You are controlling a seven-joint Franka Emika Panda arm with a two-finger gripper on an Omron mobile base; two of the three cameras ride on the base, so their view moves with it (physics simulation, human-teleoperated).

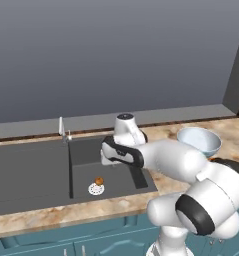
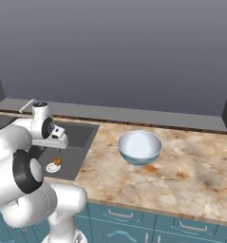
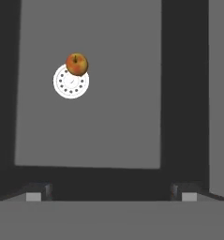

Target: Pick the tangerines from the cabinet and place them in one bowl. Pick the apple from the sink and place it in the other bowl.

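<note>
We find the gripper (image 3: 111, 196) nearest the hand camera, its two fingertips spread wide with nothing between them, which we judge suits a descent onto a small round fruit. It hangs above the deep basin of the sink (image 1: 41, 172), well clear of the floor. Beyond it, on the basin floor, the apple (image 3: 77, 64) sits stem up, overlapping the edge of the white drain (image 3: 70, 81); we take it to have settled there because the floor falls toward that point. It lies off to one side of the gripper's line, so we judge a sideways correction is needed before lowering. Farther along the counter (image 2: 191, 175), the other bowl (image 2: 139, 147) stands upright and empty, placed to receive it.
</note>
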